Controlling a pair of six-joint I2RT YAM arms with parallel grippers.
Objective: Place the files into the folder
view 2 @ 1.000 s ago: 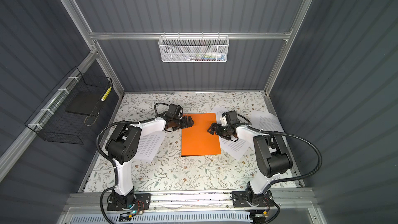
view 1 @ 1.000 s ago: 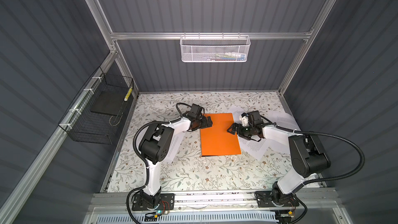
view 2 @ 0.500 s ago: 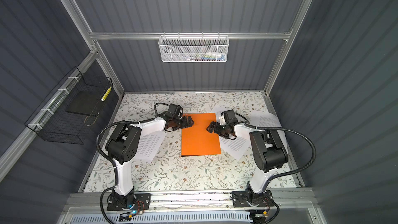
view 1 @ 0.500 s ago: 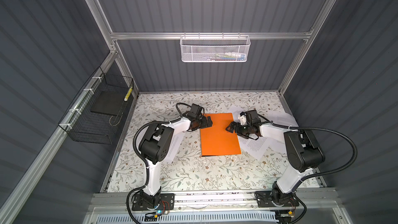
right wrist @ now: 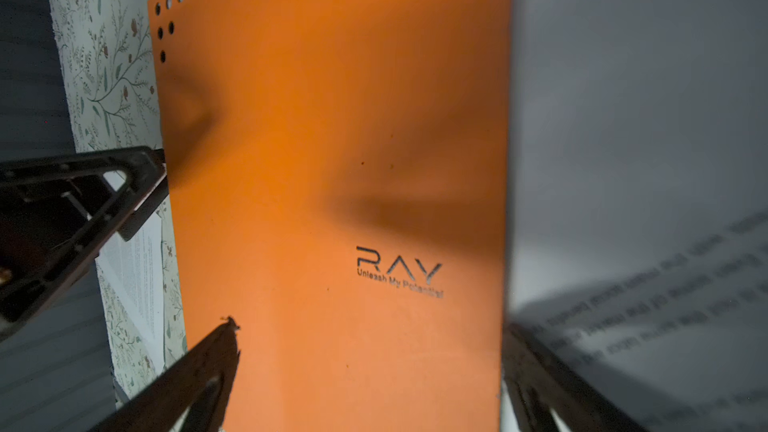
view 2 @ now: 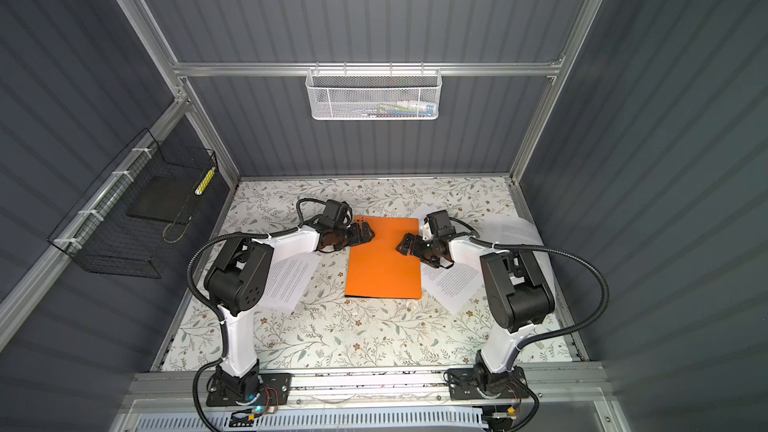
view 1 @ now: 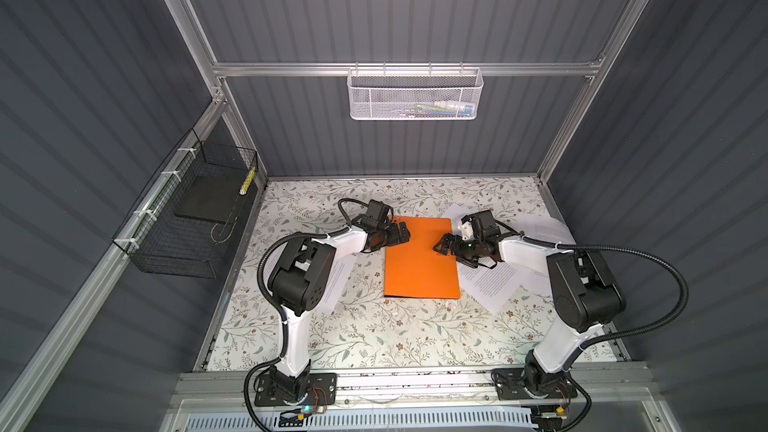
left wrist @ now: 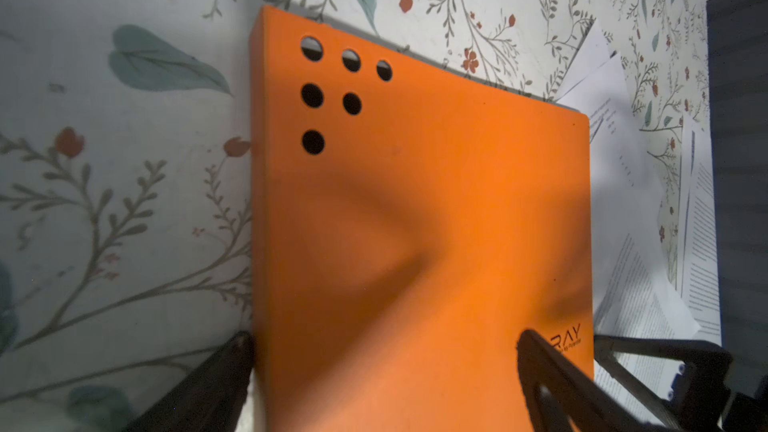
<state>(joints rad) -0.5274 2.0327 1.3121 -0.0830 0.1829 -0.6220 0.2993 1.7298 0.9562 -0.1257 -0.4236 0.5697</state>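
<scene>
I see the table w/ its floral cover in both top views. The orange folder lies flat & shut approx. mid-table. The right sheet lies just beside its right edge, and the far sheet is near the table's right rear. The left sheet lies apart from the folder, partly hidden.

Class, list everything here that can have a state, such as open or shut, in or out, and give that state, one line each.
folder, closed, flat on the table, orange cover up.
files, loose on the table, outside the folder.
left gripper, open, straddling the folder's left edge.
right gripper, open, straddling the folder's right edge.
white mesh basket, hanging, items inside.
</scene>
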